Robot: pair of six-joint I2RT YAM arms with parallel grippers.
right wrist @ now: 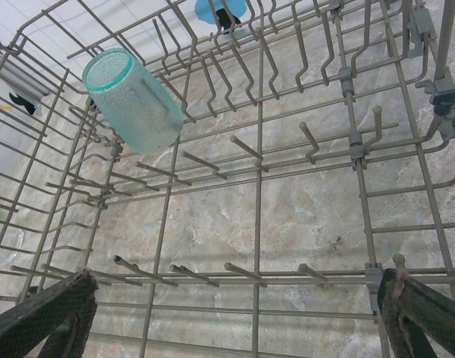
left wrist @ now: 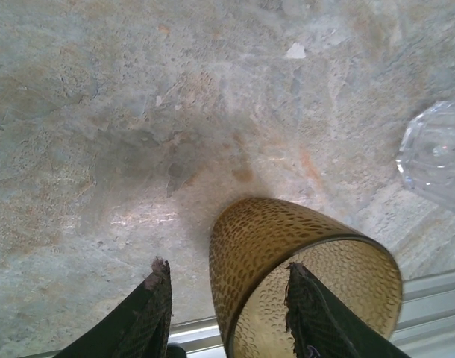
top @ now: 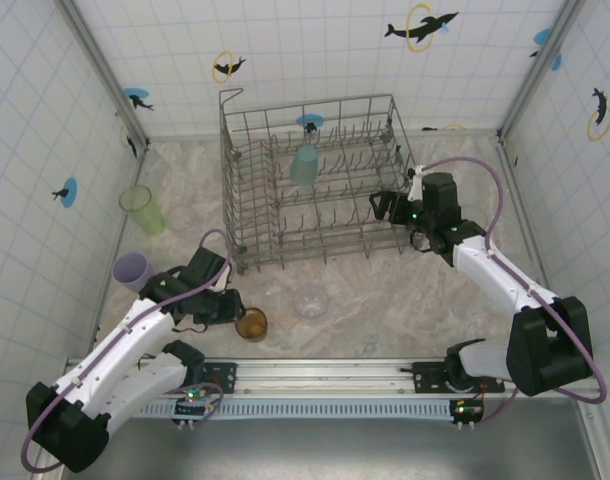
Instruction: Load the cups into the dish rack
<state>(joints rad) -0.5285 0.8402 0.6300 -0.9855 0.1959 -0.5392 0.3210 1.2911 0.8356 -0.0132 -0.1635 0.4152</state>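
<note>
The left hand (left wrist: 227, 268) is partly open at the near part of the counter (left wrist: 101, 149). One finger is inside the amber cup (left wrist: 265, 246) and the other is outside its wall, with a gap, so nothing is pinched. The lower edge of the left wrist view cuts off the rim of this cup. A clear cup (left wrist: 436, 153) near it is cut by the right edge. To the left stand a lavender cup (top: 132, 268) and, farther, a green cup (top: 142, 208). The right hand (right wrist: 241, 274) is wide open and empty over the dish rack (right wrist: 358, 142). A teal cup (right wrist: 134, 101) leans tilted on the far tines.
</note>
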